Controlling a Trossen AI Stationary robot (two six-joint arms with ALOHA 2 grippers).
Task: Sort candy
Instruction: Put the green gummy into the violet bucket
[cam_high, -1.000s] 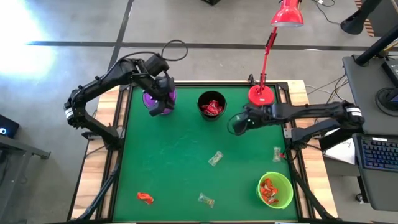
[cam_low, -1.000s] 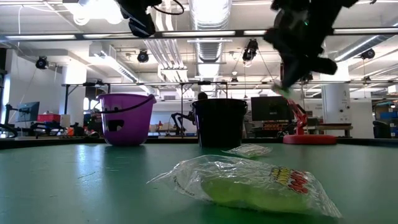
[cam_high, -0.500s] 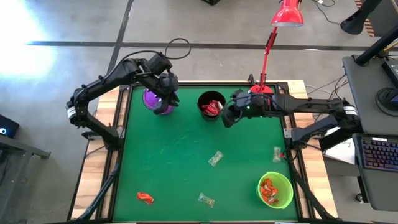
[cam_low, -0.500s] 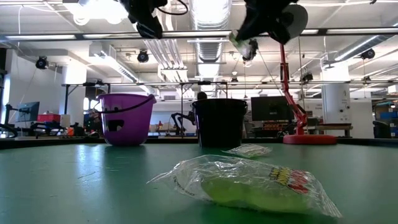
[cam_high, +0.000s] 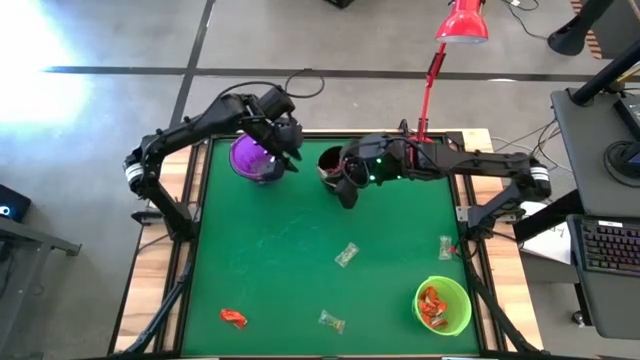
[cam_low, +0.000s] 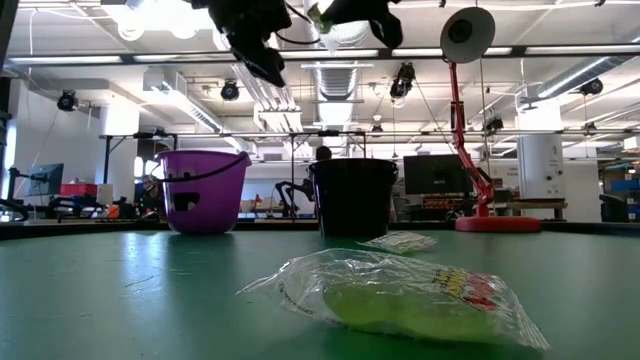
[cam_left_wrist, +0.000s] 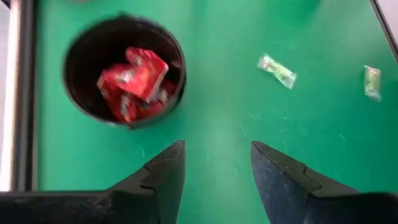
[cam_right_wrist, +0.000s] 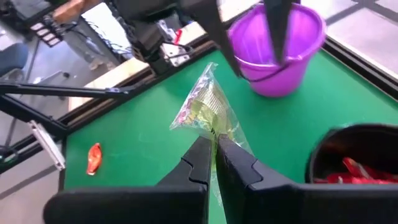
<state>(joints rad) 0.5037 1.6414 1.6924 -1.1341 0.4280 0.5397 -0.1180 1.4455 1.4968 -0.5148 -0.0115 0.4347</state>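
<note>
Candy (cam_right_wrist: 208, 109), pale green, stayed pinched in right gripper (cam_right_wrist: 214, 146), carried to black cup's (cam_high: 330, 160) eight o'clock; left gripper (cam_left_wrist: 214, 165) had spread, empty, at purple cup's (cam_high: 250, 157) three o'clock.

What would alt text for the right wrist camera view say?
The right gripper is shut on a pale green candy above the green table. Beyond it stands a purple cup; a black cup holds red candies, and an orange-red candy lies farther off.
</note>
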